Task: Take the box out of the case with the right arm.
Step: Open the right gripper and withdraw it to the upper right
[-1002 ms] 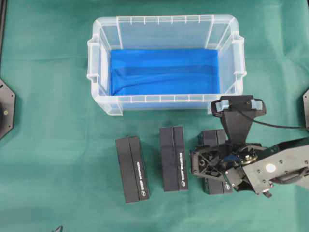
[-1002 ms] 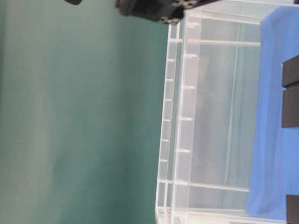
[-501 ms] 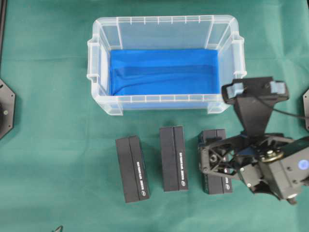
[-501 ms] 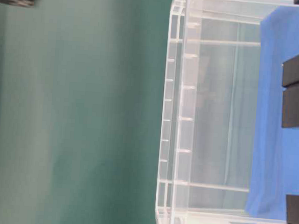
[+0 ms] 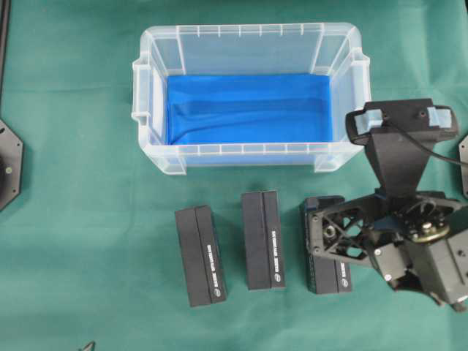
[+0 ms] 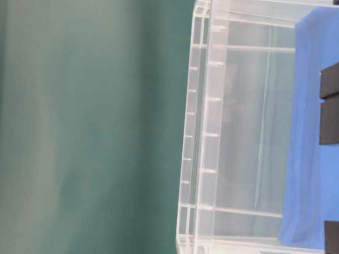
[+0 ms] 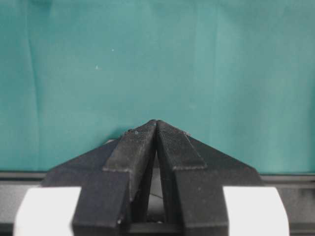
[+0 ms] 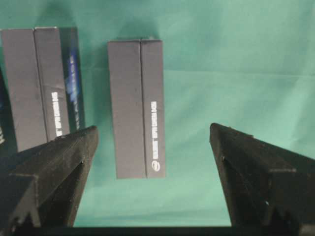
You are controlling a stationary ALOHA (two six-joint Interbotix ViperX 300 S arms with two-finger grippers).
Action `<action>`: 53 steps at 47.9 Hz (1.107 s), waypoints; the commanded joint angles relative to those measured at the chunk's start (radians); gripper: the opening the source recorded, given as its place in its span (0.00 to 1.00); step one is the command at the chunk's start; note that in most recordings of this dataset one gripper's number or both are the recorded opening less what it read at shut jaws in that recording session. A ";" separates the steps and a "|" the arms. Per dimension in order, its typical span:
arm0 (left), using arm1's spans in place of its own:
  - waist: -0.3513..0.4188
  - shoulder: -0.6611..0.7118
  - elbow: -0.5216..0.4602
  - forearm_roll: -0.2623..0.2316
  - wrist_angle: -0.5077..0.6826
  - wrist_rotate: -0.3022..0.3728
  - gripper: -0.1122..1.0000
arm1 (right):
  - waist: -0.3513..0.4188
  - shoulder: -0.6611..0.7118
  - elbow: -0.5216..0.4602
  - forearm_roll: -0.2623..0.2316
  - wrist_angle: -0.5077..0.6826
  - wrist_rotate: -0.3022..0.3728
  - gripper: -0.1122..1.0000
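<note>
The case (image 5: 248, 99) is sitting empty; three boxes are lying on the desk (image 5: 88, 219). The right tool (image 8: 153, 147) is hanging spread and empty above the rightmost box (image 5: 327, 245), so only pulling away is remaining.

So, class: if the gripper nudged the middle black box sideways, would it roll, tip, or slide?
Probably slide. The middle black box is flat-sided with square edges, so rolling looks unlikely. It lies on a long face on the green cloth, so tipping seems unlikely too. The cloth may drag on it somewhat.
</note>
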 commanded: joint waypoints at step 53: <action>0.003 0.005 -0.020 0.003 0.003 0.002 0.12 | 0.100 -0.454 0.407 0.029 0.020 0.121 0.89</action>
